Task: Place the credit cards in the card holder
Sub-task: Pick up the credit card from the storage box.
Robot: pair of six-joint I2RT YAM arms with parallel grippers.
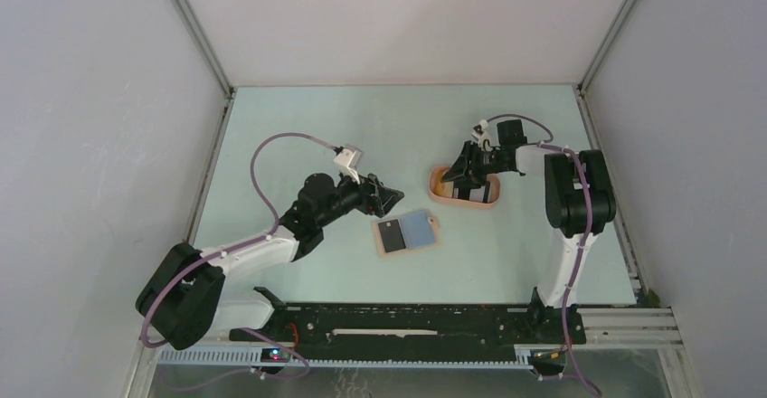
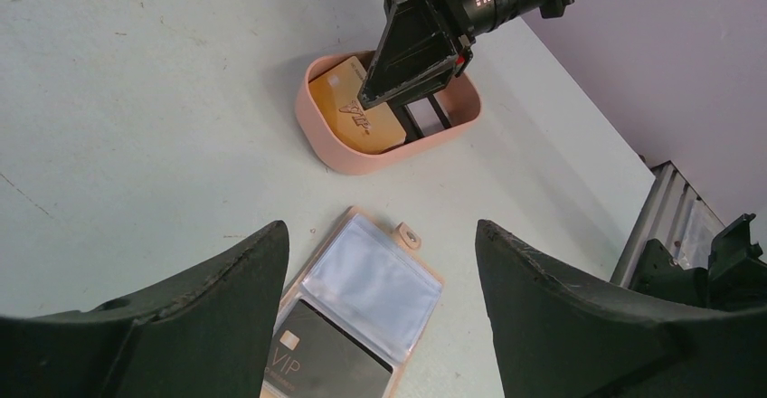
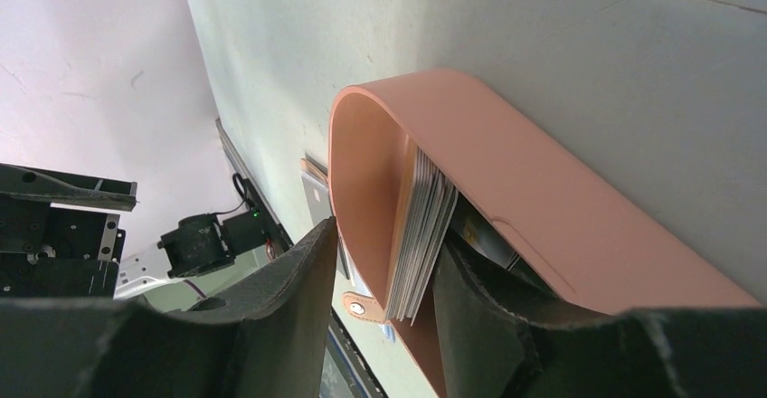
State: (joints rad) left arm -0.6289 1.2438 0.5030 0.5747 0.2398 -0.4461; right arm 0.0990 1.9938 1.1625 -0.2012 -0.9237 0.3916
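Your left pincer (image 1: pixel 389 196) stands wide open and holds nothing. Its two fingers (image 2: pixel 208 317) hang well apart above the table (image 2: pixel 136 99). Just below and ahead of it, showing between those fingers, lies the holder (image 2: pixel 371 280), opened flat. A black card (image 2: pixel 330 366) marked VIP sits in the pocket nearer the pincer, a clear pocket lies beyond that, and a small snap tab (image 2: pixel 409 235) sticks out at the far edge. Farther ahead of this pincer, apart from the holder, sits the pink tray (image 2: pixel 312 122), and your right pincer (image 3: pixel 389 233) is down inside it. That one is partly open. A stack of cards (image 3: pixel 421 235), seen edge-on, stands between its fingers clear of the tray's curved end wall, one finger just beside the stack — but you cannot tell from these views whether the fingers actually press on the cards or only bracket them. In the left wrist view a gold card (image 2: pixel 348 118) lies slanted in the tray, directly under the right pincer's fingers.
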